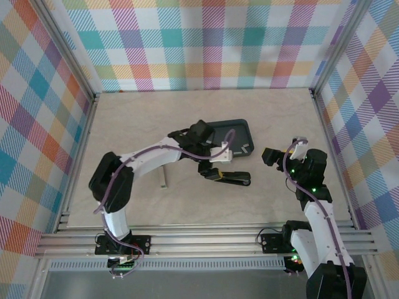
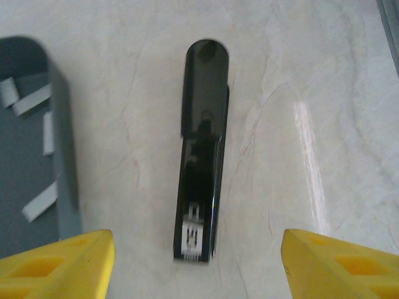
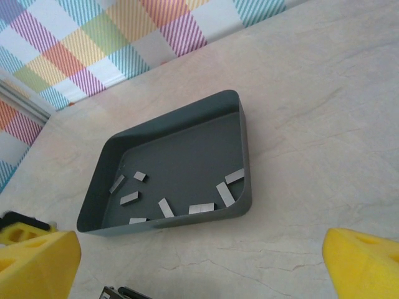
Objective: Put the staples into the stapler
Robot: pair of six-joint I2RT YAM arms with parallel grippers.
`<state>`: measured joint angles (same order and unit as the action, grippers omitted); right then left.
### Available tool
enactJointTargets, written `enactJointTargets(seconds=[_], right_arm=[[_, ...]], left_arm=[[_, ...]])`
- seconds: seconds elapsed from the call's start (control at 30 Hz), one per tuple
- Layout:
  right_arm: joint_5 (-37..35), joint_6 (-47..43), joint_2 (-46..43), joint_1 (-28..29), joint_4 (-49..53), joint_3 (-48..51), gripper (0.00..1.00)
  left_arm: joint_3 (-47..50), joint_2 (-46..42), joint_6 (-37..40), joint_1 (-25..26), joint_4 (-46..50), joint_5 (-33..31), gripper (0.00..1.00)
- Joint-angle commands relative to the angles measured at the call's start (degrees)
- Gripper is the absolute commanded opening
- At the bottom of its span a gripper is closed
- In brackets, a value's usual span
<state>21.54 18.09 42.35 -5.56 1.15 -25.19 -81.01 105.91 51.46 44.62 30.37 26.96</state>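
The black stapler (image 2: 202,156) lies flat on the pale table, just in front of the tray (image 1: 240,124). My left gripper (image 2: 197,243) hovers over the stapler's near end, its yellow fingers (image 2: 62,261) wide apart with a gap on each side, open and touching nothing. Several staples (image 3: 201,208), short light-grey strips, lie loose in the dark grey tray (image 3: 181,115). My right gripper (image 3: 199,243) stands open to the tray's right, holding nothing. From above, the left gripper (image 1: 215,172) is at the stapler (image 1: 235,179) and the right gripper (image 1: 269,157) is beside the tray.
A thin grey bar (image 1: 163,177) lies on the table left of the stapler. Plaid walls with metal frame posts close in the table on three sides. The tray's wall (image 2: 62,156) stands just behind the stapler.
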Motion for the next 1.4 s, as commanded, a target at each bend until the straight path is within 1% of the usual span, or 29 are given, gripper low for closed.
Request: enactJointTargets(seconds=[0.0, 0.13, 0.3, 0.47, 0.53, 0.63, 0.77, 0.83, 1.0, 1.1, 1.17, 1.23, 1.3, 1.37], right_arm=[[-1.79, 4.18, -1.9, -0.32, -2.49, 1.84, 0.99], [-2.36, 6.77, -3.2, -0.3, -4.13, 4.03, 0.99], [-2.69, 7.93, -4.76, -0.25, -3.36, 5.04, 0.99], [-2.2, 8.08, -6.17, -0.24, -1.79, 5.24, 0.99], [-2.03, 8.17, -6.83, -0.25, -1.25, 5.41, 0.99], [-1.94, 8.36, -7.78, -0.24, -0.66, 5.68, 0.99], [-2.03, 8.63, -8.75, -0.28, -0.06, 6.11, 0.99], [-1.94, 8.65, -9.17, -0.31, -0.09, 6.38, 0.99], [-1.68, 9.04, -9.77, -0.3, 0.19, 6.64, 0.99], [-1.9, 9.15, -9.99, -0.29, 0.43, 6.64, 0.99], [-2.02, 9.14, -10.16, -0.24, 0.54, 6.65, 0.99], [-2.2, 9.26, -10.26, -0.24, 0.58, 6.73, 0.99], [-2.31, 9.34, -10.34, -0.25, 0.7, 6.73, 0.99], [-2.38, 9.47, -10.43, -0.24, 0.59, 6.88, 0.99]], left_arm=[[-4.5, 3.82, 2.37, 2.45, 2.44, 0.45, 0.71], [-9.9, 9.14, 1.33, 4.63, 2.84, 0.2, 0.71], [-15.3, 14.54, 0.69, 7.09, 3.99, 0.46, 0.71], [-19.3, 18.46, -0.28, 8.28, 3.99, 0.59, 0.7], [-20.76, 19.68, -0.78, 8.56, 4.0, 0.48, 0.67], [-21.72, 20.88, -1.58, 8.79, 3.73, -0.31, 0.6], [-21.65, 21.41, -2.08, 8.9, 3.2, -0.55, 0.56], [-21.73, 21.66, -2.31, 8.9, 3.12, -0.72, 0.51], [-21.67, 21.97, -3.16, 8.9, 2.16, -1.3, 0.46], [-21.73, 22.32, -3.37, 8.9, 1.94, -2.2, 0.47], [-21.73, 22.41, -3.56, 8.9, 1.71, -2.69, 0.51], [-21.82, 22.5, -3.57, 8.91, 1.75, -2.7, 0.53], [-21.97, 22.63, -3.75, 8.9, 1.71, -2.87, 0.52], [-22.08, 22.76, -3.92, 8.9, 1.67, -2.8, 0.45]])
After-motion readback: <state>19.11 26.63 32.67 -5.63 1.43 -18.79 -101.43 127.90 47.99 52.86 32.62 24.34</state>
